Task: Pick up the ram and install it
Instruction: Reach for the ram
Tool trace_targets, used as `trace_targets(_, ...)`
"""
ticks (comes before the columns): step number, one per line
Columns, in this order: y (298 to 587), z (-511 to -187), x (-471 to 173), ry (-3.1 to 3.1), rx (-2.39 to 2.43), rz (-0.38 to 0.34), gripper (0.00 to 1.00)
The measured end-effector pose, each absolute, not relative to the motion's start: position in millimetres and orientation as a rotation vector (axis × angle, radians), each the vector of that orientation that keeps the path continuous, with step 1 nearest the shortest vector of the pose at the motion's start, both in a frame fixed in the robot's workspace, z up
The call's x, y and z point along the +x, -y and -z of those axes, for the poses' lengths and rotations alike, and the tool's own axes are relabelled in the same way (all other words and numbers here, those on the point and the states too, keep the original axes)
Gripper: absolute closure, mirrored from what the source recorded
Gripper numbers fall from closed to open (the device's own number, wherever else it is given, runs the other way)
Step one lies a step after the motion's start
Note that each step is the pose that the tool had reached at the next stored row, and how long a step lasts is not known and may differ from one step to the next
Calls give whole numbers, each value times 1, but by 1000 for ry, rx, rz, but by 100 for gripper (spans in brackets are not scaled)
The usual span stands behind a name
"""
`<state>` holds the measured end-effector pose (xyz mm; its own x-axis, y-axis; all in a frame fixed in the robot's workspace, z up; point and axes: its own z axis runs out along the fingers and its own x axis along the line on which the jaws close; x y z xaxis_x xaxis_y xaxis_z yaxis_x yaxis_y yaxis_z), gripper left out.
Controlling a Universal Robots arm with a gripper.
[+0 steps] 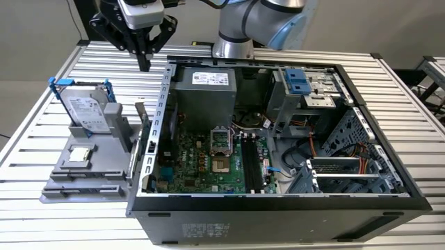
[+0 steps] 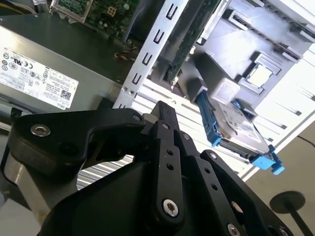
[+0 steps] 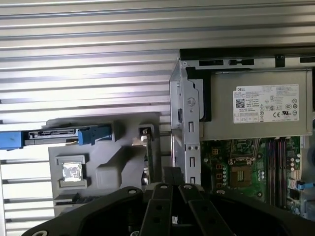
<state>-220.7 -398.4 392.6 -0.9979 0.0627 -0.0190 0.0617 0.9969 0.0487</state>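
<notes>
Here, the slatted metal table (image 1: 70, 221) stands before a grey wall (image 1: 35, 31). Above it hangs the end effector (image 1: 145, 66), closed tight, holding nothing.

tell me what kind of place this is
Probably a robotics lab bench set up for computer assembly: an opened computer case sits on a slatted metal table, a grey fixture beside it holds a hard drive, and a robot arm stands by the case.

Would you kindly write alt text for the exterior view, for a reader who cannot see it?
The end effector hangs above the slatted table, beside an open computer case; a hard drive stands in a grey holder.
</notes>
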Motion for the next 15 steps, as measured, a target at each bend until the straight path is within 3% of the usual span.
trace_targets(15, 398, -392, -239, -3122, -6, -76, 100)
